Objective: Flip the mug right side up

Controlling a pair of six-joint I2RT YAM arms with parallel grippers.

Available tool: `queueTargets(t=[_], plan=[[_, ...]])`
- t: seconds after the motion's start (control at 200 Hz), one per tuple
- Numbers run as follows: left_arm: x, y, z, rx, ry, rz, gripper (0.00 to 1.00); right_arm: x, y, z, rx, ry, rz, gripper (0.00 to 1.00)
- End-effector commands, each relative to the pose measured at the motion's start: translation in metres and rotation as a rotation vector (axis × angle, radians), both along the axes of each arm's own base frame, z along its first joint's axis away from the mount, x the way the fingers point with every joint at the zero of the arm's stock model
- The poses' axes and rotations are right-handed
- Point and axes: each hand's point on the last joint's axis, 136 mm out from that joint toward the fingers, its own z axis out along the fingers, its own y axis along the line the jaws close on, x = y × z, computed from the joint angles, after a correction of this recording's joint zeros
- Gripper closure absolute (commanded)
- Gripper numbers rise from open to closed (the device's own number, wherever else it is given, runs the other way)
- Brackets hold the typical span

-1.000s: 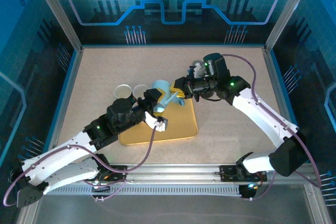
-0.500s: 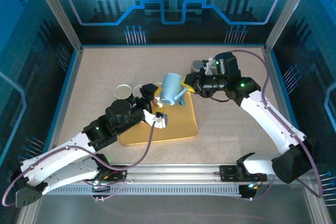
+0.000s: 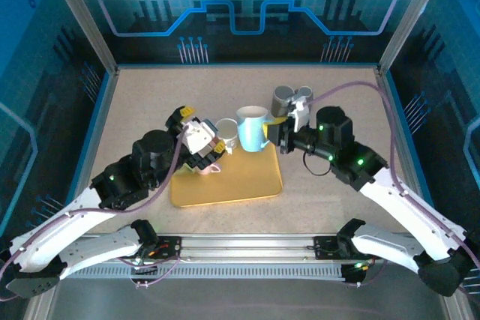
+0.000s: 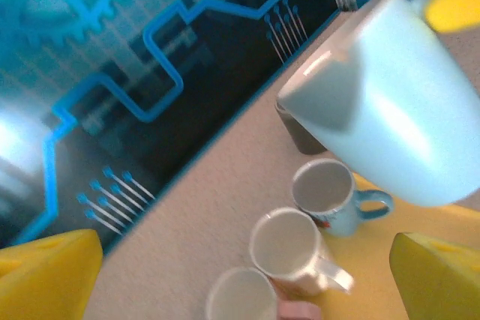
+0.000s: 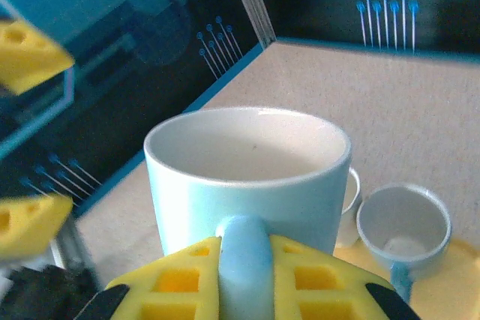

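Pale blue mug (image 3: 253, 129) upright, mouth up, at the far edge of the yellow tray (image 3: 225, 185) on the bench (image 3: 135, 103); can't tell if it rests on the tray or hangs just above it. Right claw (image 3: 276, 134) pinched tight on the mug's handle. Left claw (image 3: 196, 141) spread wide, holding nothing, just left of the mug. Small white cup (image 3: 226, 131) between left claw and mug, grey cup (image 3: 283, 97) behind
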Motion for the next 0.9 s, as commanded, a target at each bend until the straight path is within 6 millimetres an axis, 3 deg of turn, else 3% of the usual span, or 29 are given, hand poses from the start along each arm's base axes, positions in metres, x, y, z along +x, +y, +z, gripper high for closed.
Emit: queueTargets(t=[0.0,0.035,0.145,0.385,0.655,0.895], plan=[[0.002,0.02,-0.021,-0.202,0.215,0.174,0.01,-0.007,0.01,0.044,-0.031,-0.442,0.047,1.0],[0.002,0.025,-0.022,-0.251,0.244,0.204,0.01,-0.009,0.014,0.027,-0.067,-0.467,0.062,1.0],[0.004,0.043,-0.023,-0.388,0.299,0.279,0.01,-0.018,0.022,0.013,-0.081,-0.565,0.099,1.0],[-0.007,0.043,-0.012,-0.608,0.314,0.185,0.01,-0.035,0.021,-0.009,0.072,-0.755,0.095,1.0],[-0.024,0.036,-0.013,-0.681,0.248,0.052,0.01,-0.041,0.018,-0.049,0.196,-0.731,0.1,1.0],[-0.027,0.028,-0.018,-0.688,0.268,0.008,0.01,-0.045,0.022,-0.095,0.157,-0.664,0.146,1.0]])
